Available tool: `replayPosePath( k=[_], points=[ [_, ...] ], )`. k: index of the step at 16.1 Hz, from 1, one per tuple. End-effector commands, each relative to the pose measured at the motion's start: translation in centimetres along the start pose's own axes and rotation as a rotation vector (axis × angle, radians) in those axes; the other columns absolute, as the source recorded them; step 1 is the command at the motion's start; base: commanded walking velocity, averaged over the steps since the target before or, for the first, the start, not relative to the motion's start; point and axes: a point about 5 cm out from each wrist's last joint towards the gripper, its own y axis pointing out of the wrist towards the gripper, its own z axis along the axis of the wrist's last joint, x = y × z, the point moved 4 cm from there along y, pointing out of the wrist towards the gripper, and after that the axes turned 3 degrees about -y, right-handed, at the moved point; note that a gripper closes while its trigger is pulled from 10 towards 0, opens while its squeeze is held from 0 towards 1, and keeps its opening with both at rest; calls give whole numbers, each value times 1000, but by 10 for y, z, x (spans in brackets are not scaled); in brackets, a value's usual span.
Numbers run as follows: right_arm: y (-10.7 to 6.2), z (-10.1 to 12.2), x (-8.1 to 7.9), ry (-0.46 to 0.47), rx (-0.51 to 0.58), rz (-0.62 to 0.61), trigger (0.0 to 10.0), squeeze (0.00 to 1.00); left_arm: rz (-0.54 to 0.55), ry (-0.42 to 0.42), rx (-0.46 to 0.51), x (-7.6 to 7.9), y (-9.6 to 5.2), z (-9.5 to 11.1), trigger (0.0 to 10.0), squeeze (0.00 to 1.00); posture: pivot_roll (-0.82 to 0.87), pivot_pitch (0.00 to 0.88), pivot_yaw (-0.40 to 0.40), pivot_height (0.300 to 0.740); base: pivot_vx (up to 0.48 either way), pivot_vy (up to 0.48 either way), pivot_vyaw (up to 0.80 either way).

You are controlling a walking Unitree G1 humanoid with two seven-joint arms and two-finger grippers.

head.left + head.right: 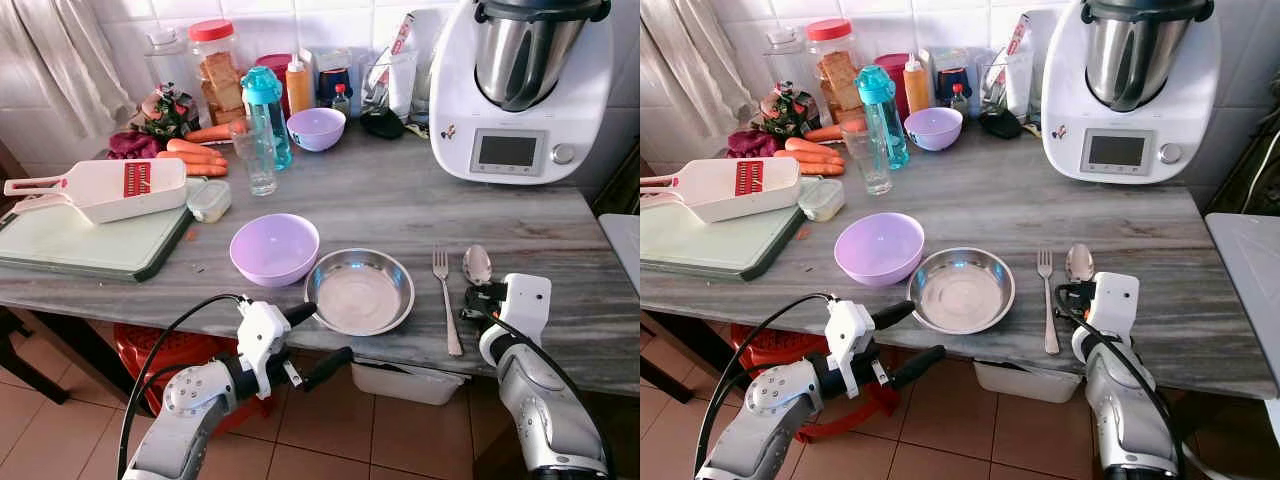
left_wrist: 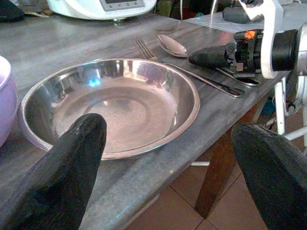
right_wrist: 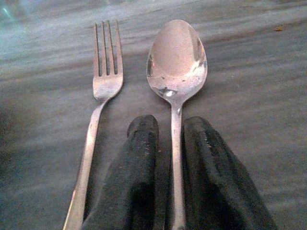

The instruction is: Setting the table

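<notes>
My right gripper [image 3: 170, 163] is at the lower right of the head view, at the front edge of the grey table [image 1: 400, 200]. Its two black fingers [image 3: 136, 177] are closed narrow around the handle of the spoon [image 3: 176, 62], which lies flat on the table with its bowl pointing away from me. Just beside the spoon, on its left, lies the fork [image 1: 444, 300], parallel to it and not touching.

My left gripper [image 1: 315, 340] is at the lower centre of the head view, in front of the table edge and a little above it. Its fingers [image 2: 72, 163] are spread wide and hold nothing. Right before them the steel plate [image 1: 360, 292] rests on the table, near the front edge. The purple bowl [image 1: 274, 248] stands on the left of the plate, touching its rim or almost so. In the upper left are a cutting board [image 1: 70, 245] with a white slicer [image 1: 110, 187] on it, carrots [image 1: 195, 155] and a glass [image 1: 257, 155]. A white kitchen machine [image 1: 520, 90] stands in the upper right.
</notes>
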Motion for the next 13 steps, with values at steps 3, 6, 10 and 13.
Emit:
replayPosePath(
  k=[3,6,10,13],
  points=[
    [1,-19,1,9,-91,17,10000,784,3,8,-23,-1,-2,-4,10000,0,-41,0,92,740,0,0,0],
    [1,-21,1,7,-97,21,10000,784,4,10,-25,-1,-2,-4,10000,0,-41,0,92,740,0,0,0],
    [1,-24,3,-10,-106,33,10000,784,5,12,-29,-2,-1,-4,10000,0,-41,0,93,740,0,0,0],
    [-1,-17,9,-21,-67,-2,10000,871,12,19,-22,-3,-1,-3,10000,0,-40,0,96,740,0,0,0]
  ],
)
